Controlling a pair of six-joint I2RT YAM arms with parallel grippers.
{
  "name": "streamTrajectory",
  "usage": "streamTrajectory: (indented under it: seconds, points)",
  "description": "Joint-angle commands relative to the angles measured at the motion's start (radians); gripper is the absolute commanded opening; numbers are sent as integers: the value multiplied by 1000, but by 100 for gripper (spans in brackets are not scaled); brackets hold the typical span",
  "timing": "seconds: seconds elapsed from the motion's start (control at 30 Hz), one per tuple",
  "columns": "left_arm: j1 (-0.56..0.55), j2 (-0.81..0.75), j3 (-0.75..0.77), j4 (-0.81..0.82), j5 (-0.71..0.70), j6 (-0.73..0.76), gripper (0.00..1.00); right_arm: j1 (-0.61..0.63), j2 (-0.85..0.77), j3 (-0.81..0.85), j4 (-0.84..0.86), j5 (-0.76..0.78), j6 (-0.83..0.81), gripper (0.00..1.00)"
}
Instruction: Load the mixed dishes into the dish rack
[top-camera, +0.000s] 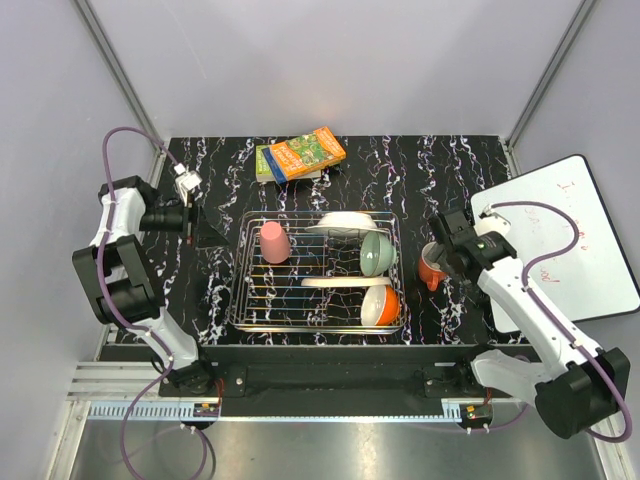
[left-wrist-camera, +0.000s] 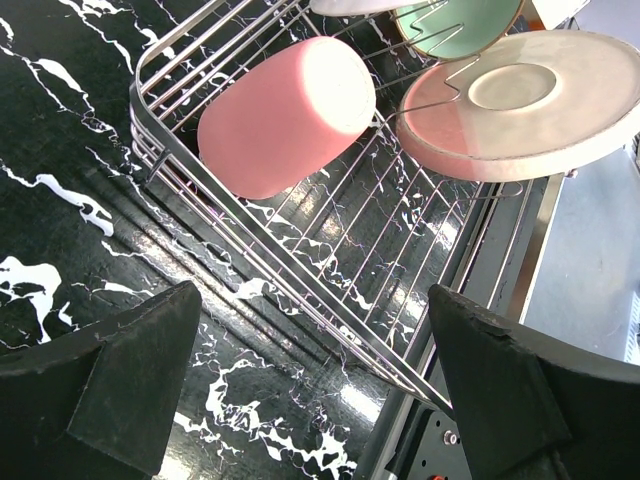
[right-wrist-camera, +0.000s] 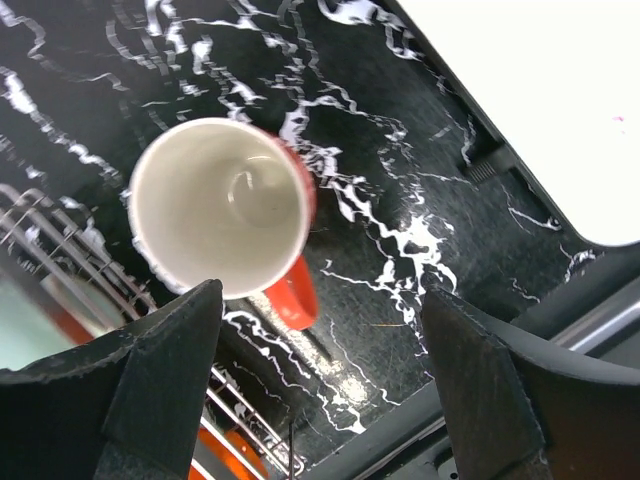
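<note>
Tabletop (top-camera: 450, 170): black marble look, white veins all over, filling mid-frame.
Walls (top-camera: 330, 60): plain pale grey panels across the top.
Frame posts (top-camera: 118, 70): silver, slanting in from upper left and upper right.
Whiteboard (top-camera: 575, 235): right edge, faint red writing.

Robot lab cell: grey panel walls (top-camera: 350, 60), aluminium frame posts (top-camera: 115, 62), whiteboard (top-camera: 570, 230).

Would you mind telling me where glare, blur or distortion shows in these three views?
Top external: evenly lit and sharp, though the frame posts lean outward, a wide-angle effect. Left wrist: the pink cup is washed out at its flat end, and glare streaks the table beneath the dish rack. Right wrist: the whiteboard is blown out to almost plain white, and the orange-red mug looks soft with motion blur.
</note>
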Motion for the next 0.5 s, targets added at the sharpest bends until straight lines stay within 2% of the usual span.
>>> streamTrajectory:
  seconds: [0.0,0.33,0.43,0.47]
  points:
    - [8,-20,41,-203,7,5,99,-23,-6,-33,4,30,111,87]
    - [17,-55,64,-205,-2,-24,99,-100,142,-84,205,32,88,81]
    - [15,-91,78,-188,-25,-81,99,-133,199,-76,262,26,64,75]
    - [15,-103,78,-161,-48,-107,99,-149,214,-77,274,21,58,67]
